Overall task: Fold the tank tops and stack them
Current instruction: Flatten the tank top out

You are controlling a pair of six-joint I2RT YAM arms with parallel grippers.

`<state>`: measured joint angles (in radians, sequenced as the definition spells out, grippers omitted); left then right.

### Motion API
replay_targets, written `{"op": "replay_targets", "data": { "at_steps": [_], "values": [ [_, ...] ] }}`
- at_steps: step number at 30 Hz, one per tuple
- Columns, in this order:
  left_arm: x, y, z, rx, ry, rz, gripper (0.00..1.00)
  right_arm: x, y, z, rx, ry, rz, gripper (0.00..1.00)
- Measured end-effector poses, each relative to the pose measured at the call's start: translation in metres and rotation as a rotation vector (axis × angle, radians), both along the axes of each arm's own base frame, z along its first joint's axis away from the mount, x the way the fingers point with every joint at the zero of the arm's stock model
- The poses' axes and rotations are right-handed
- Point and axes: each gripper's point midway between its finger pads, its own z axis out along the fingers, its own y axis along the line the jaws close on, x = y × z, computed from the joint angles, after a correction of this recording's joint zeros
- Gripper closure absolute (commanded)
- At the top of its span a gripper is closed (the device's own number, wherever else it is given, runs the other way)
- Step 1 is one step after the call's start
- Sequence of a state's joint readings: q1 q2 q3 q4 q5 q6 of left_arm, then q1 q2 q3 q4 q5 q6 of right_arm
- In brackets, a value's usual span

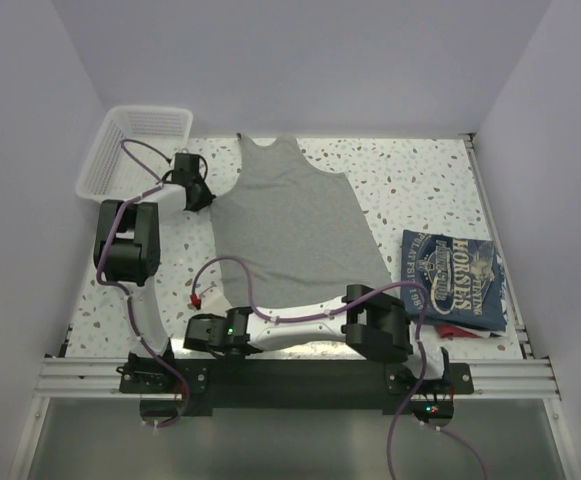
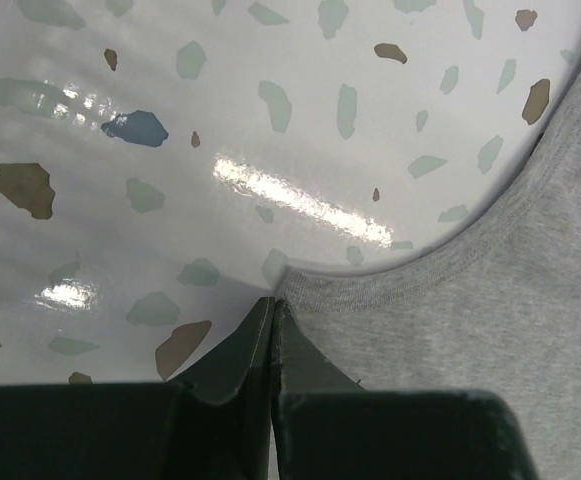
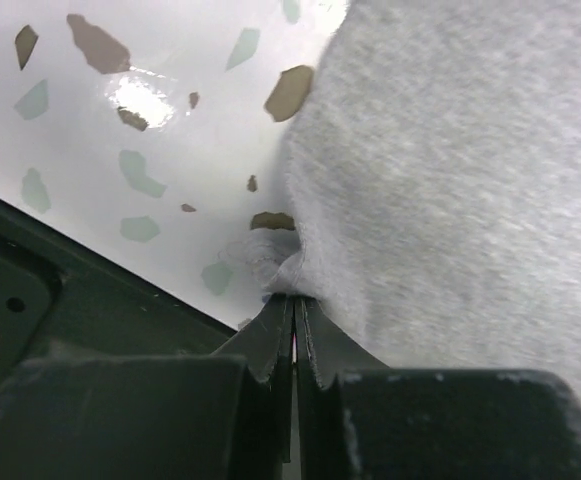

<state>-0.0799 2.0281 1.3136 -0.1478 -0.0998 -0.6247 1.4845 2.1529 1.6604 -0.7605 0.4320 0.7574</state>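
Well, closest to me the right gripper (image 3: 292, 300) has its two black fingers squeezed shut on the near left corner of the grey tank top (image 1: 295, 225). A little lump of soft, fuzzy cloth is bunched up at the tips.

From above, the right arm (image 1: 370, 322) lies across the near hem of the grey tank top and hides part of it. A purple cable (image 1: 232, 264) loops over that corner too.

To the right of the grey tank top, apart from it, the navy tank top (image 1: 455, 280) lies folded in a square with white letters on it. Only a small bit of the red tank top (image 1: 462, 331) pokes out from under its near edge; the rest is hidden.

The grey tank top lies flat and spread out on the shiny white table (image 1: 410, 185) with its coloured specks, neck at the far end.

At its left armhole the left gripper (image 2: 273, 302) is closed tight, pinching the very edge of the ribbed band.

Beyond that, to the far left of the grey tank top, stands a white plastic basket (image 1: 98, 160) with mesh walls.
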Motion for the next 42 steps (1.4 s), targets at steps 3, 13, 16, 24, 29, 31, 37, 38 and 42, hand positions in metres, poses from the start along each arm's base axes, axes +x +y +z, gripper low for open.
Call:
{"op": "replay_targets", "data": {
  "at_steps": [3, 13, 16, 24, 29, 31, 37, 38, 42],
  "values": [
    [0.000, 0.002, 0.000, 0.007, 0.003, 0.005, 0.98, 0.005, -0.008, 0.011, -0.001, -0.033, -0.008, 1.00],
    [0.009, 0.006, 0.001, 0.029, 0.011, 0.023, 1.00, 0.020, -0.033, 0.054, 0.057, -0.069, -0.048, 1.00],
    [0.010, 0.006, 0.001, 0.032, 0.016, 0.025, 1.00, 0.016, -0.029, 0.054, 0.071, -0.049, -0.036, 0.92],
    [0.014, 0.008, 0.001, 0.040, 0.016, 0.031, 1.00, -0.016, 0.005, 0.056, 0.133, 0.021, 0.059, 0.90],
    [0.016, 0.009, 0.001, 0.045, 0.014, 0.034, 1.00, -0.042, 0.020, 0.031, 0.113, 0.078, 0.113, 0.85],
    [0.017, 0.009, 0.000, 0.046, 0.013, 0.035, 1.00, -0.045, 0.020, 0.019, 0.088, 0.088, 0.113, 0.78],
    [0.019, 0.009, 0.001, 0.046, 0.010, 0.036, 1.00, -0.037, 0.022, 0.008, 0.054, 0.064, 0.095, 0.76],
    [0.019, 0.009, 0.001, 0.046, 0.010, 0.036, 1.00, -0.035, 0.023, 0.010, 0.058, 0.058, 0.091, 0.76],
    [0.019, 0.009, 0.001, 0.046, 0.010, 0.036, 1.00, -0.029, 0.031, 0.019, 0.083, 0.027, 0.080, 0.73]
  ]
}}
